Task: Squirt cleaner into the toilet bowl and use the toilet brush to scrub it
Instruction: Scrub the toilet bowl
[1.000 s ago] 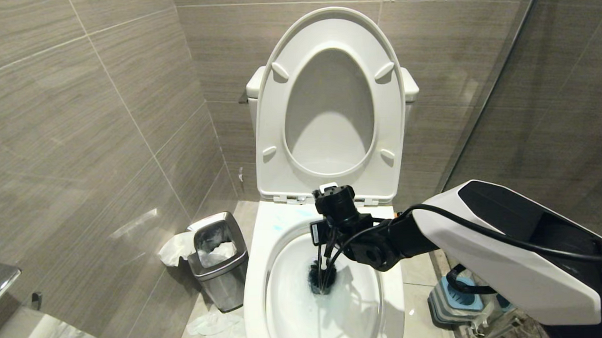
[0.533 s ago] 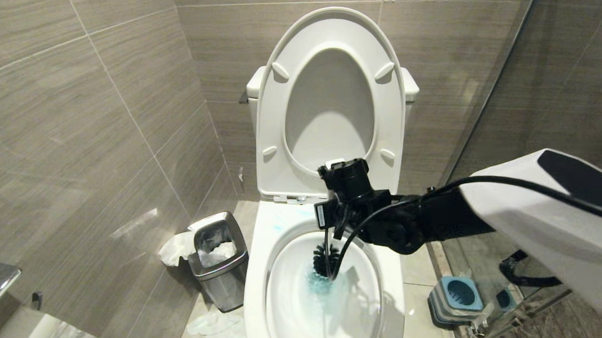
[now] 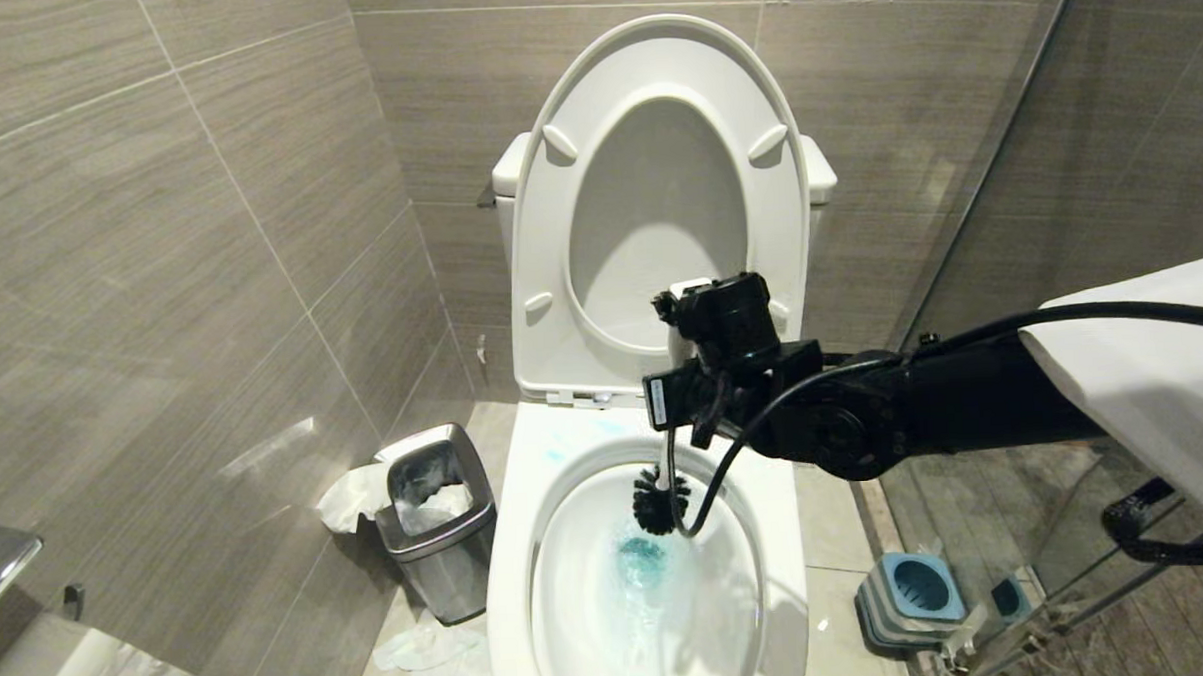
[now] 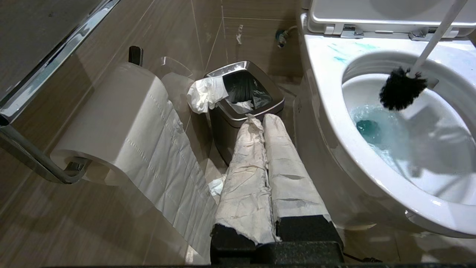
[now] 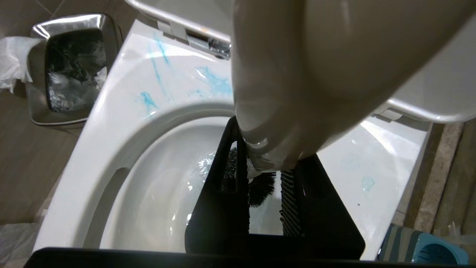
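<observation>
The white toilet bowl [image 3: 514, 541] stands with seat and lid raised. Turquoise cleaner [image 3: 641, 559] tints its water, and pale blue smears [image 5: 215, 82] mark the back rim. My right gripper [image 3: 697, 407] hangs over the bowl's back part, shut on the white handle of the toilet brush [image 3: 660, 499]. The black bristle head hangs just above the water, near the back wall of the bowl. In the right wrist view the handle's rounded end fills the foreground above the right gripper [image 5: 266, 175]. My left gripper [image 4: 260, 120], wrapped in white paper, rests shut and empty beside the bowl [image 4: 327, 93].
A small steel bin [image 3: 438, 524] with paper in it stands left of the toilet, and crumpled tissue lies on the floor. The blue-grey brush holder [image 3: 915, 589] sits on the floor at the right, by a glass partition. A toilet paper roll [image 4: 111, 119] hangs on the left wall.
My right arm has risen and moved toward the back of the bowl. The brush head has come up out of the water, so the blue water now shows.
</observation>
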Controlling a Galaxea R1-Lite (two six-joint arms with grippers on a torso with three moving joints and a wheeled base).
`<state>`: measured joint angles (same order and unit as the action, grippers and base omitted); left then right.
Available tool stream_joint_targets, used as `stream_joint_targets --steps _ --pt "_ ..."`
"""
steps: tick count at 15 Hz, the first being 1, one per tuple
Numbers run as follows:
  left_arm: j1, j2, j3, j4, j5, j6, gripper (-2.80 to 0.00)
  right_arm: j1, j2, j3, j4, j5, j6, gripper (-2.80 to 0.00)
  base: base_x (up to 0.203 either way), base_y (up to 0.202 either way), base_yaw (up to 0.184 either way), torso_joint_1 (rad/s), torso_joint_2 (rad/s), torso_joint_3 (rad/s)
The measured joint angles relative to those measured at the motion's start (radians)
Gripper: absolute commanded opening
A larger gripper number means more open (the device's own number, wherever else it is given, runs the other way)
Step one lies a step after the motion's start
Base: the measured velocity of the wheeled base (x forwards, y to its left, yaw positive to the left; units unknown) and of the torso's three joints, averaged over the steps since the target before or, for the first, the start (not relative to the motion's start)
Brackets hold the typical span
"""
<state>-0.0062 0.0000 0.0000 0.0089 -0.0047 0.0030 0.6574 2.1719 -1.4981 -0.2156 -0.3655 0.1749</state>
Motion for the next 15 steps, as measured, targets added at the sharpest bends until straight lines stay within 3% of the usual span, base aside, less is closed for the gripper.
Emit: stream_joint_targets --steps 9,15 --pt "0.0 0.0 0.0 0.0 0.0 0.0 -2.8 0.001 0.266 -0.068 -0.106 -0.008 -0.001 -2.8 0.0 0.0 0.0 0.0 0.0 0.0" --pt "0.0 0.0 0.0 0.0 0.0 0.0 -2.8 0.015 0.111 0.065 -0.1 -0.001 -0.012 -2.8 0.0 0.0 0.0 0.0 0.0 0.0"
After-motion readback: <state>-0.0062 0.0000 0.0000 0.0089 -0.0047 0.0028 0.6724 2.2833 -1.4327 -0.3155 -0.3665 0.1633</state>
